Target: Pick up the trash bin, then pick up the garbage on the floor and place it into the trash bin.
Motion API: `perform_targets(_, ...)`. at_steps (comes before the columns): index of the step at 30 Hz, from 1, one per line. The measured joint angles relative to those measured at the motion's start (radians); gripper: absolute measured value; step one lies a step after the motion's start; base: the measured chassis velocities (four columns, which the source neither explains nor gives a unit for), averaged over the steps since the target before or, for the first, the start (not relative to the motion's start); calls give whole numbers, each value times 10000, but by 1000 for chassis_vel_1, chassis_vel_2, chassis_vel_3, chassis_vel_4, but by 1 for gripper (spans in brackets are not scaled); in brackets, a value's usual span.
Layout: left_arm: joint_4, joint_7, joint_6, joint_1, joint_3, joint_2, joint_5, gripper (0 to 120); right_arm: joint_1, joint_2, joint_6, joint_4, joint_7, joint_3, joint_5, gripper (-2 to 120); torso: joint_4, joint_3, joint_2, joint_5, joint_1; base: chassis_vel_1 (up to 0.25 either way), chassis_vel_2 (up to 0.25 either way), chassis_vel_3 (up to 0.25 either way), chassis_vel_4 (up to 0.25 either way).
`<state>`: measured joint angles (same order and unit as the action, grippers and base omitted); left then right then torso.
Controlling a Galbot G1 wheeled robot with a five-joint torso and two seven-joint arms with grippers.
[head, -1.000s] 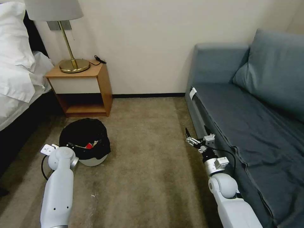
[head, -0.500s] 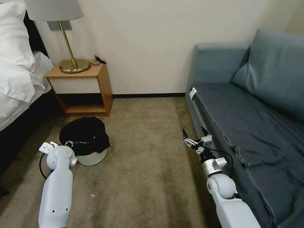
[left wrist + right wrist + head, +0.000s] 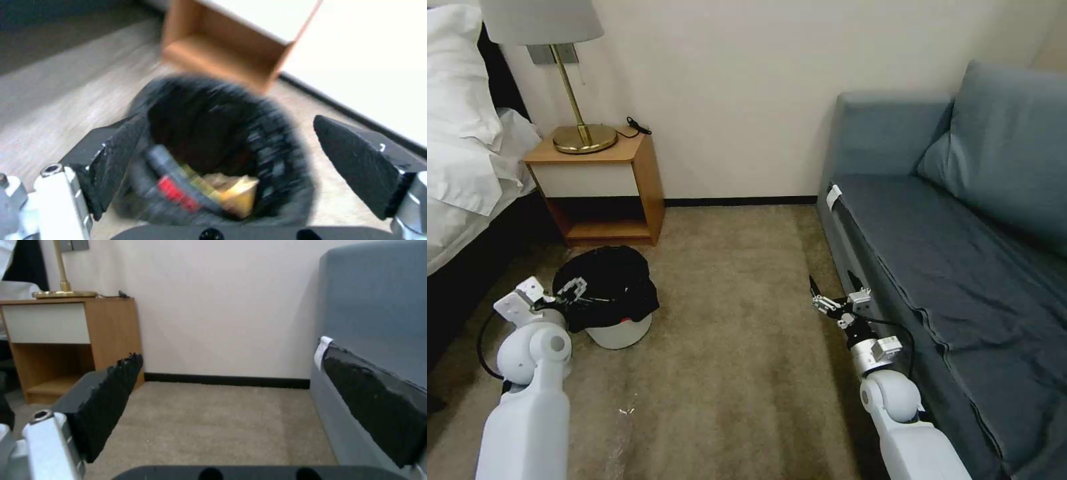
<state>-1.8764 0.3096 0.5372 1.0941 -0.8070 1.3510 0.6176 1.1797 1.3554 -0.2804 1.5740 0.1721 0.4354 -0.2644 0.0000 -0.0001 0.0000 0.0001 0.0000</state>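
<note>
The trash bin [image 3: 620, 331] is white with a black liner bag and stands on the carpet in front of the nightstand. My left gripper [image 3: 572, 291] hovers open over its near-left rim. From the left wrist view the bin [image 3: 276, 150] lies between and below the two spread fingers [image 3: 118, 156]. Garbage rests inside it: a red packet [image 3: 177, 195], a gold wrapper [image 3: 238, 193] and a dark bottle-like shape. My right gripper [image 3: 826, 297] hangs open and empty above the carpet beside the sofa's front; its pads [image 3: 106, 400] stand wide apart.
A wooden nightstand [image 3: 602, 187] with a brass lamp stands behind the bin. The bed [image 3: 460, 167] is on the left and a blue-grey sofa [image 3: 960, 233] on the right. Open carpet [image 3: 734, 320] lies between my arms.
The left arm swung out to the left and its gripper rose over the bin's rim. The bin stayed upright. The right gripper drifted slightly left and nearer.
</note>
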Motion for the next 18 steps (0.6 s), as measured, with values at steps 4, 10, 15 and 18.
perform_targets(4,163,-2459,-1211,150,-11,27,-1608,100,13,16,-1,10,1,22,-1,100,-1,0,0,1,0,0,0,0,0)
perform_targets(10,731,-5118,-2529,251,-8,156,-2865,97,-125,-5,33,1,-59,167,-104,100,-1,0,0,-2,-1,0,0,0,0)
perform_targets(15,1666,-6063,-3927,246,84,62,-3740,97,-291,36,413,6,-913,141,-180,100,-1,0,0,-1,0,0,0,0,0)
perform_targets(18,1873,-5616,-4257,291,246,63,-3430,97,-340,64,449,-31,-1088,78,-279,100,-1,0,0,-2,0,0,0,0,0)
